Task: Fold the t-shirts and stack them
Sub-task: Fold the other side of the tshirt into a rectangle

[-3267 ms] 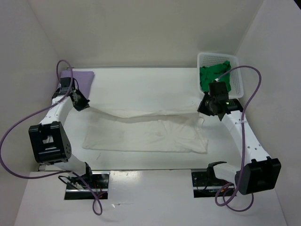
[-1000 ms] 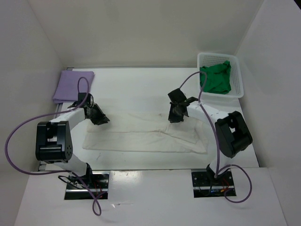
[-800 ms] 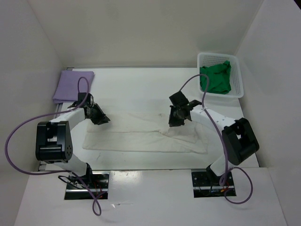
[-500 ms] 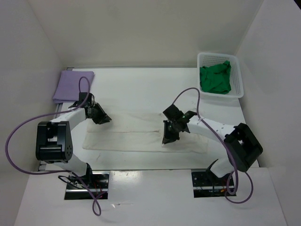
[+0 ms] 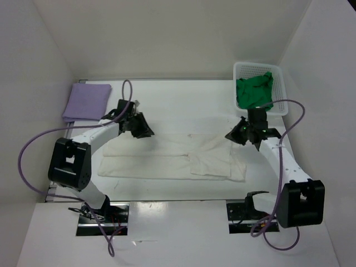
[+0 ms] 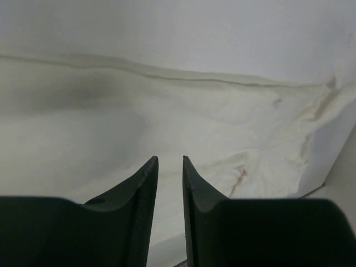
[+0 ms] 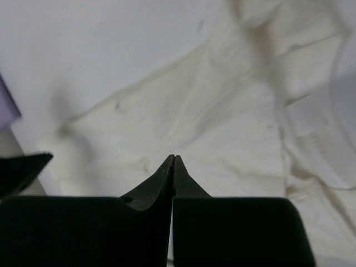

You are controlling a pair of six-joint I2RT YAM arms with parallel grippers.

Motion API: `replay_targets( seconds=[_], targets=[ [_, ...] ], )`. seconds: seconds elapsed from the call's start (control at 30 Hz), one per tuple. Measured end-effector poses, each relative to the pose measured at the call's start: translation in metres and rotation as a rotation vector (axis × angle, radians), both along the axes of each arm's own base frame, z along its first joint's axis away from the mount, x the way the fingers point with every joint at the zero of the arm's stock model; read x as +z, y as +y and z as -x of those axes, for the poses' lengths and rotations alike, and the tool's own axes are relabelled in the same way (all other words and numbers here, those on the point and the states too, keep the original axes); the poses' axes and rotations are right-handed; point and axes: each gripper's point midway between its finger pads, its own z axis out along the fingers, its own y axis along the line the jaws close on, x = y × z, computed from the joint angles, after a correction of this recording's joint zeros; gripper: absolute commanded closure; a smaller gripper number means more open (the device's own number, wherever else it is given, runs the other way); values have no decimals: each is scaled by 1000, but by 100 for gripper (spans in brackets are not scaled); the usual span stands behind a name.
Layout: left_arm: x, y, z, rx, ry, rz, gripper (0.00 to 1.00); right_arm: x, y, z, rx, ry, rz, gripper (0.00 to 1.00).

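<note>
Three shirts share a white table (image 5: 183,105) boxed in by pale walls. The lavender t-shirt (image 5: 88,101) lies folded at the far left, the off-white t-shirt (image 5: 167,158) is spread across the middle, and the green t-shirt (image 5: 255,92) is bunched in a mesh basket (image 5: 282,89) at the far right. The left gripper (image 5: 146,131) reaches low over the off-white cloth's far edge, and the right gripper (image 5: 231,136) hangs near its far right corner. Only the wrist views settle the jaws: the left fingers (image 6: 146,183) are narrowly apart and empty, the right pair pressed together on nothing.
</note>
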Motion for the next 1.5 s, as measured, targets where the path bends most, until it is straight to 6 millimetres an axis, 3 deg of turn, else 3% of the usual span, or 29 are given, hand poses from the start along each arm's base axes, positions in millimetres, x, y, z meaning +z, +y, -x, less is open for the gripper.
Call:
replay_targets(
  seconds=[0.03, 0.07, 0.23, 0.47, 0.7, 0.9, 1.0, 1.17, 1.37, 1.5],
  targets=[
    [6, -19, -3, -47, -19, 5, 66, -2, -22, -9, -77, -12, 5, 93],
    [10, -38, -6, -92, -34, 10, 65, -8, -37, -15, -128, -13, 12, 76],
    [12, -126, -20, -270, -66, 32, 64, -52, -74, -20, -237, 87, 43, 57],
    [-14, -194, -28, -391, -42, 32, 64, -73, -99, -32, -309, 112, 69, 57],
    [-23, -241, -32, -469, -57, 60, 64, -100, -90, -32, -275, 174, 67, 57],
    [-49, -248, -20, -498, -2, 56, 64, -99, -80, -40, -242, 144, 42, 57],
    [-49, -245, -26, -488, -6, 63, 64, -101, -76, -42, -231, 142, 28, 57],
    [-54, -222, -45, -432, -2, 64, 64, -98, -75, -42, -234, 131, 21, 44],
    [-53, -194, -69, -367, -15, 84, 64, -82, -66, -34, -217, 81, -23, 48],
    [-53, -176, -79, -330, -19, 85, 64, -87, -50, -35, -159, 90, -54, 48]
  ],
)
